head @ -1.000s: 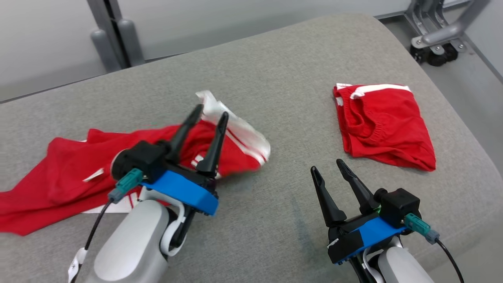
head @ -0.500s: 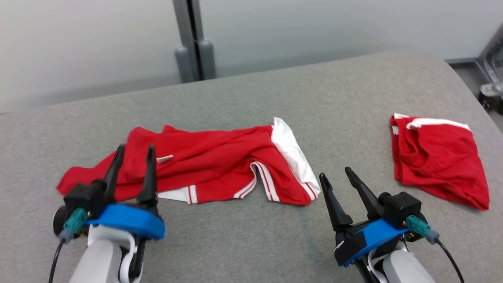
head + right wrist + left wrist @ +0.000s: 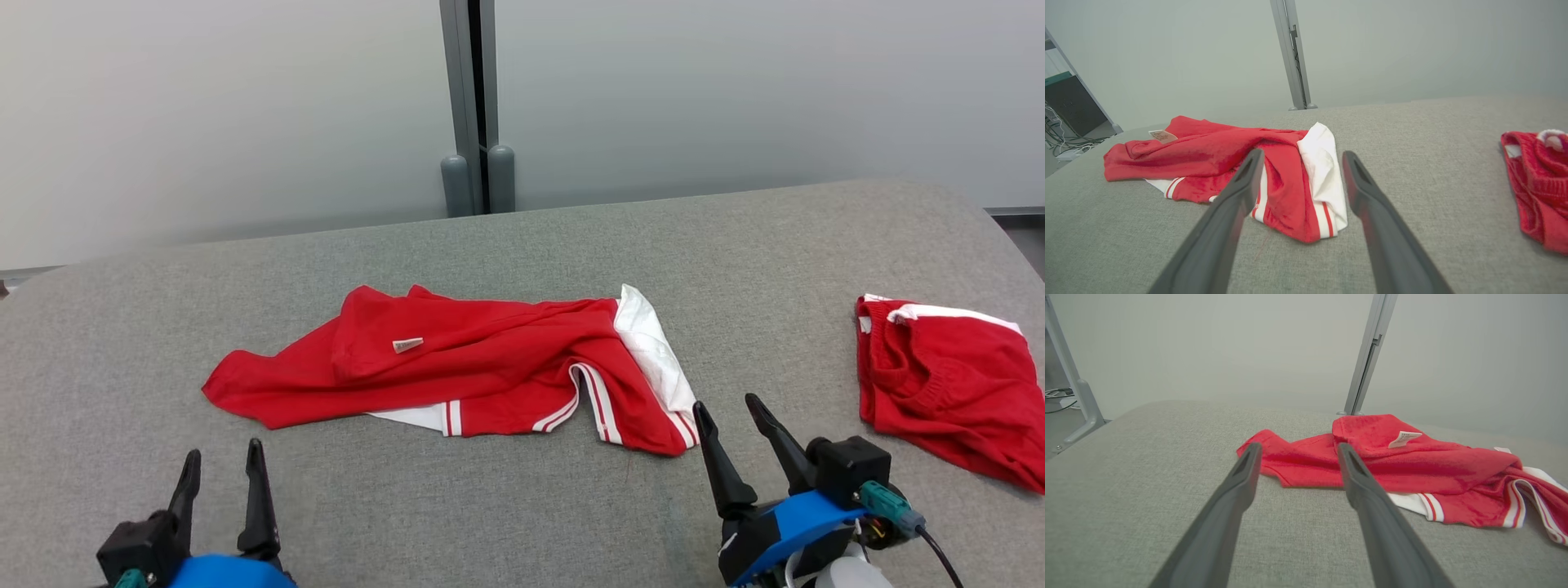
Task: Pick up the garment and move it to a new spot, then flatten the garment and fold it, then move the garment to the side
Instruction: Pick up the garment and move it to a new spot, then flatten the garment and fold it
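Both spread: left tool [image 3: 223,449], right tool [image 3: 725,402] | garment [image 3: 457,367] crumpled mid-surface | cushion [image 3: 490,514] open along near edge.

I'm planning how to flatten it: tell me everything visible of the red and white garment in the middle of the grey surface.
The garment lies crumpled, stretched sideways on the grey surface: soft red fabric, white panels, red-striped white hems, a small white label showing. The left gripper and right gripper, both open, stand clear of it.

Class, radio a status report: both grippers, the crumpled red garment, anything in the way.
Left gripper open, empty. Right gripper open, empty. Garment crumpled, held by neither. Second red garment apart, right.
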Available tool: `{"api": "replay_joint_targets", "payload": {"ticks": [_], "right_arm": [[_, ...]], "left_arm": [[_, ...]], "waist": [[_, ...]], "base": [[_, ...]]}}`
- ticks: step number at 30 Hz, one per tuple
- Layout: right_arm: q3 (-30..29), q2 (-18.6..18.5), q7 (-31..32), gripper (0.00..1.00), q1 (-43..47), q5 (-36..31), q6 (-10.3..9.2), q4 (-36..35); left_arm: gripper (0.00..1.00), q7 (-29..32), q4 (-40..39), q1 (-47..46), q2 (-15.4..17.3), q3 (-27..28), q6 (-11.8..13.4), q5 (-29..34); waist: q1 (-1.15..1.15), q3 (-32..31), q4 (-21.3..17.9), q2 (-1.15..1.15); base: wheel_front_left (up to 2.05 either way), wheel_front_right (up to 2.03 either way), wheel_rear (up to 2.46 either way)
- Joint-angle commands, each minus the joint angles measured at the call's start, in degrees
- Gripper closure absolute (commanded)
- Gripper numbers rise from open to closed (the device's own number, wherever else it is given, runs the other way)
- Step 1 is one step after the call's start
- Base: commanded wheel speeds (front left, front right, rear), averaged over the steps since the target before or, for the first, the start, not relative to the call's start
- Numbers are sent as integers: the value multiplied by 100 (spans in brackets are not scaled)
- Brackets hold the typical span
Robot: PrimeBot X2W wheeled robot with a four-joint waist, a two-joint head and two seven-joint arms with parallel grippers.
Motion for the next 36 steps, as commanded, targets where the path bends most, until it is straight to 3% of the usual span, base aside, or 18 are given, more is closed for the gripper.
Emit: {"api": "replay_joint_targets", "payload": {"ticks": [1,12,24,36], "right_arm": [[-48,-26,-3,0,128,-43,0,44],[-246,-25,-3,0,228,-93,0,75],[-677,-27,-3,0,-218,-410,0,347],[-1524,-26,-3,0,-1010,-976,0,1164]], "left_arm": [[0,-14,-82,202,-91,161,-14,101],[0,-14,-149,455,-319,382,-98,402],[0,-14,-179,190,-361,163,-157,384],[0,-14,-277,-147,-6,-352,-161,-36]], "waist": [[1,-45,28,1],[1,-100,177,1],[1,308,510,1],[1,830,1105,1]], "base": [[0,0,0],[0,0,0],[0,0,0],[0,0,0]]}}
